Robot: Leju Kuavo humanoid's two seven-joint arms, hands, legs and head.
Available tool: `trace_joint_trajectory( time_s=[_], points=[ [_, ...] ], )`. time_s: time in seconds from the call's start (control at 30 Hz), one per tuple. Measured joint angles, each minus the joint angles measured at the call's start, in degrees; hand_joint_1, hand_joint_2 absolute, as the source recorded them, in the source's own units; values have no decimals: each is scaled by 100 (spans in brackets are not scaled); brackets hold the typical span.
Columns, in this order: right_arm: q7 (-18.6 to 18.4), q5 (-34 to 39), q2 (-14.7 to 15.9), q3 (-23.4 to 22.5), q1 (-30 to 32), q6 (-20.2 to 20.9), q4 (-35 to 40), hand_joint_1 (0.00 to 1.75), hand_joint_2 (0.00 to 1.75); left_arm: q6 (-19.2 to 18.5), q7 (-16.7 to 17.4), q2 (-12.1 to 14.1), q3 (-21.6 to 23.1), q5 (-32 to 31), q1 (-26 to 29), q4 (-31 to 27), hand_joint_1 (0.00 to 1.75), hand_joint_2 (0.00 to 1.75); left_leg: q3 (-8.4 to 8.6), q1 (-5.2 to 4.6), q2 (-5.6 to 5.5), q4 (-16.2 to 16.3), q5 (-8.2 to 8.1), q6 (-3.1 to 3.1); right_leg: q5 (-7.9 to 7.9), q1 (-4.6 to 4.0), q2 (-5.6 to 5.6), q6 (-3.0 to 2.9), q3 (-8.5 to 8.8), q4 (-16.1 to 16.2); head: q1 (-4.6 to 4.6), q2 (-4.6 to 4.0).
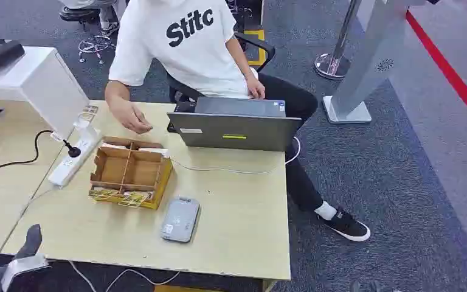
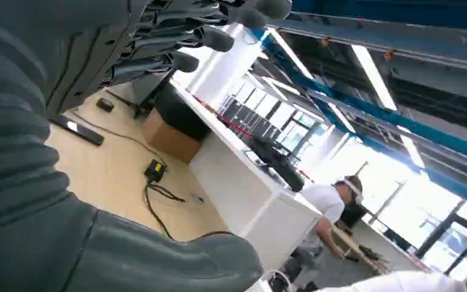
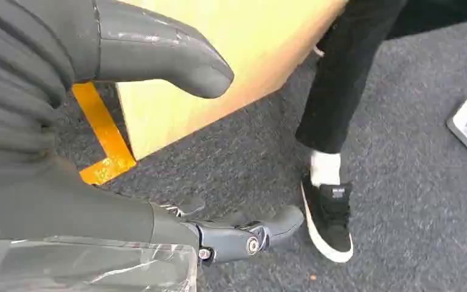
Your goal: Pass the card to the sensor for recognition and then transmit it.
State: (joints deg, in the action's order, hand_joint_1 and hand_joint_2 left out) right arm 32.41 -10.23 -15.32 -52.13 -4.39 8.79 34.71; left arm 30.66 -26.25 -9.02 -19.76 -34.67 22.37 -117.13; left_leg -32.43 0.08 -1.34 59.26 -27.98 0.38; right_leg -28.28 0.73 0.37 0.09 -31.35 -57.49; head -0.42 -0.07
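A grey flat sensor (image 1: 180, 220) lies on the wooden table (image 1: 243, 213) near its front edge. Just behind it and to the left stands an open cardboard box (image 1: 131, 173) with compartments, and yellowish cards (image 1: 121, 196) sit along its front side. My left hand (image 1: 29, 243) hovers at the table's near left corner, well left of the sensor. In the left wrist view my left hand (image 2: 30, 201) has its fingers (image 2: 207, 38) spread and holds nothing. My right hand (image 3: 48, 201) hangs low beside the table (image 3: 219, 67) over the carpet, thumb and fingers apart, empty.
A person in a white shirt (image 1: 188, 48) sits behind the table at an open laptop (image 1: 234, 129), one hand (image 1: 135, 121) near the box. A white power strip (image 1: 73, 159) with a black cable lies left of the box. The person's shoe (image 3: 329, 219) rests on the carpet near my right hand.
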Motion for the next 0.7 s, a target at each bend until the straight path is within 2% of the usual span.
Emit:
trace_joint_trajectory(
  time_s=[0.7],
  points=[
    [155, -107, -17, 1008, -231, -391, -505, 0, 175, -859, 1777, 1541, 1012, -3237, -1197, 1320, 0, 175, -5, 0, 2, 0, 13, 3, 12, 0, 2, 6, -7, -2, 0, 0]
  ],
)
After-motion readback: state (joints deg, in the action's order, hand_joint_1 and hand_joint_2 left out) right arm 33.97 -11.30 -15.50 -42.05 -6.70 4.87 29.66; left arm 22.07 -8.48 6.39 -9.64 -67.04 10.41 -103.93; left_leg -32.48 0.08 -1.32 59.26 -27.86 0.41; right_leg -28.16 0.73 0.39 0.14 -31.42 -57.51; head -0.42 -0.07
